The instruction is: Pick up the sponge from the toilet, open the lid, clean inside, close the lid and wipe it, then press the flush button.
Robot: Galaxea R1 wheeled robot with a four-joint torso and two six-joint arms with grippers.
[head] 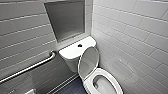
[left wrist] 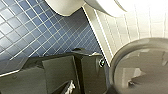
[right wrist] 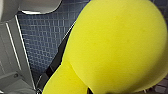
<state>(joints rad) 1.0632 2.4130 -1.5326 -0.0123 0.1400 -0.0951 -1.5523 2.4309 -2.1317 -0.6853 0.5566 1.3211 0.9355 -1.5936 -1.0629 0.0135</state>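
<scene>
Toilet (head: 75, 53), lower centre: lid (head: 88, 62) raised, bowl (head: 98, 72) open, its contents unclear to you. Sponge (right wrist: 117, 45): gripped in your right jaws. Left jaws: you cannot tell.

The lid (head: 88, 62) stands raised in front of the tank, leaving the bowl of the toilet (head: 100, 73) open from above. The tiled right wall (head: 130, 37) runs just beside bowl and tank and restricts access there. To the left lies open floor (head: 73, 88), bounded by a wall carrying a grab bar (head: 30, 67). The flush button (head: 79, 45) is uncovered, behind the upright lid. The sponge (right wrist: 117, 45) fills the space before the right wrist.
</scene>
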